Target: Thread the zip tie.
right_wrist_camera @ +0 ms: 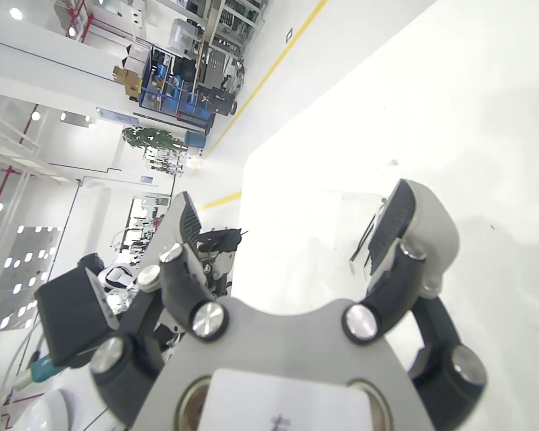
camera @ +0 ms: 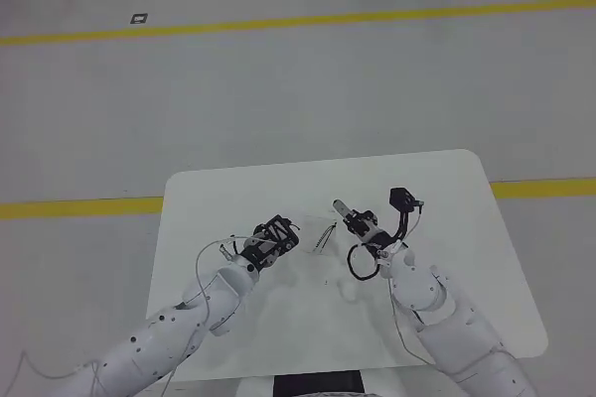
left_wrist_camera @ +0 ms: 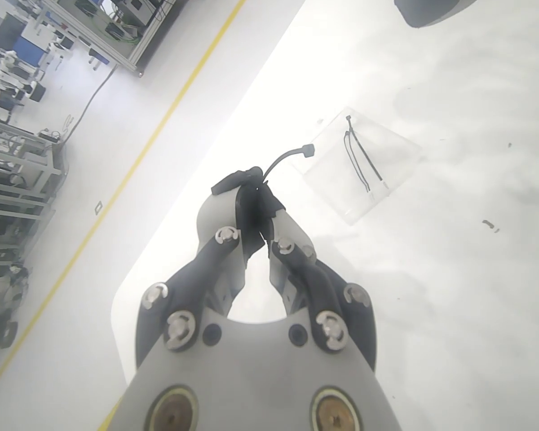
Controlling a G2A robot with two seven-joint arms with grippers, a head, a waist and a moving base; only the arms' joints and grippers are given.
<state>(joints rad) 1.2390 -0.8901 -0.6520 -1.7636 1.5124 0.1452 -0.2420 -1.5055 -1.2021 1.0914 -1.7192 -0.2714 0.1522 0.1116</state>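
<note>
Over the white table (camera: 457, 198), the right gripper (right_wrist_camera: 292, 208) is wide open and empty. The left gripper (left_wrist_camera: 254, 190) pinches the zip tie (left_wrist_camera: 284, 159) near a clear tray (left_wrist_camera: 399, 145). The thin tie is bendy, so it may wobble and miss its tiny hole.

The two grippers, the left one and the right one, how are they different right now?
The left gripper is pinched shut, while the right gripper is spread wide open. The left gripper holds a black zip tie whose head curls out past its tips; the right gripper holds nothing. What they share: both are over the white table, one on either side of the clear tray.
</note>
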